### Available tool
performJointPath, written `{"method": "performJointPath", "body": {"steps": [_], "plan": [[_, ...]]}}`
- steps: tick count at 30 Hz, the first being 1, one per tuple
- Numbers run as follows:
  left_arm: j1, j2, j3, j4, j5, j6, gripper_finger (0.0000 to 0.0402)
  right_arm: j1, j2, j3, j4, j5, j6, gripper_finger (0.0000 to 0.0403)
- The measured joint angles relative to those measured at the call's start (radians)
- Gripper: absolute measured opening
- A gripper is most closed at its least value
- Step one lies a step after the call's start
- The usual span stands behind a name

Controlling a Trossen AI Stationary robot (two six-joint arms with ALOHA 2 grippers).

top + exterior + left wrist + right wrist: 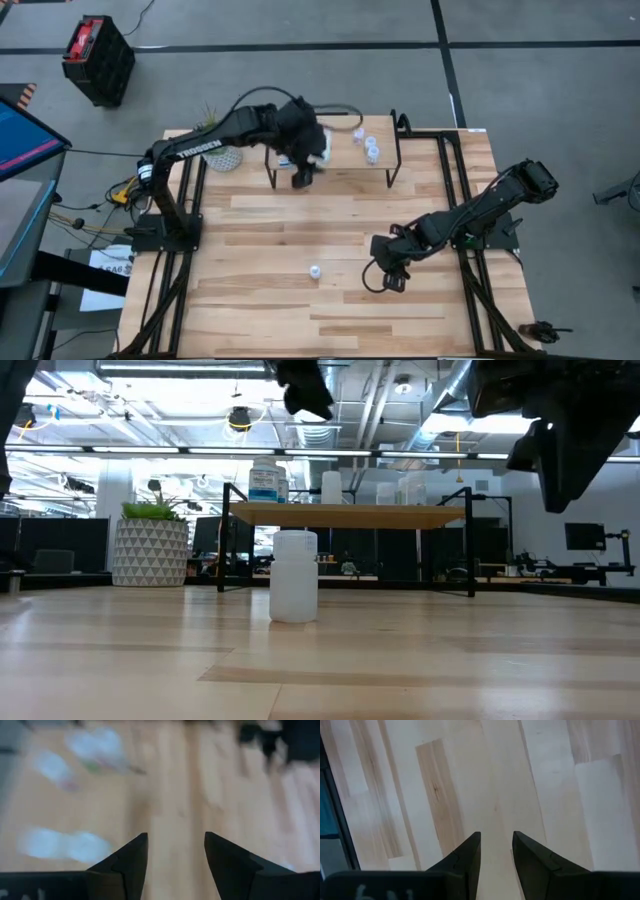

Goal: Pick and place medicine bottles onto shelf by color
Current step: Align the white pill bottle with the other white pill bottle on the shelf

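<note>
High view: the left gripper (302,178), jaws released and empty, hangs over the shelf (340,160) at upper centre, and a careless sweep could topple the roughly six bottles (371,148) there. One bottle (314,271) stands on the tabletop (260,240), lower centre, beside the right gripper (392,283), jaws parted.

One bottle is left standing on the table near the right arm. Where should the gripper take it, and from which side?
Grip the lone bottle across its straight round body, below the cap. It stands upright with open table around it, so descending from above looks easiest. The right gripper is nearest, fingers slightly apart.
</note>
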Motion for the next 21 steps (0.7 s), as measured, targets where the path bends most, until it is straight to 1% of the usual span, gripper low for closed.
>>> {"method": "performJointPath", "body": {"steps": [4,8,12,16,17,21], "plan": [[-0.075,0.002,-0.018,-0.184,0.024,-0.018,0.0181,0.017,0.0,0.0,-0.003,0.001,-0.015,0.0136],[-0.163,0.003,-0.073,-0.296,0.02,-0.07,0.0181,0.052,0.0,0.0,-0.029,0.007,-0.062,0.0136],[-0.262,-0.006,-0.154,-0.377,0.016,-0.111,0.0181,0.095,0.0,0.0,-0.048,0.034,-0.016,0.0136],[-0.359,-0.031,-0.283,-0.347,-0.009,-0.163,0.0181,0.144,0.0,0.0,-0.051,0.068,0.041,0.0136],[-0.383,-0.043,-0.326,-0.312,-0.012,-0.177,0.0181,0.155,0.0,0.0,-0.051,0.079,0.053,0.0136],[-0.469,-0.106,-0.54,-0.053,-0.014,-0.217,0.0181,0.18,0.0,0.0,-0.043,0.111,0.088,0.0136]]}}
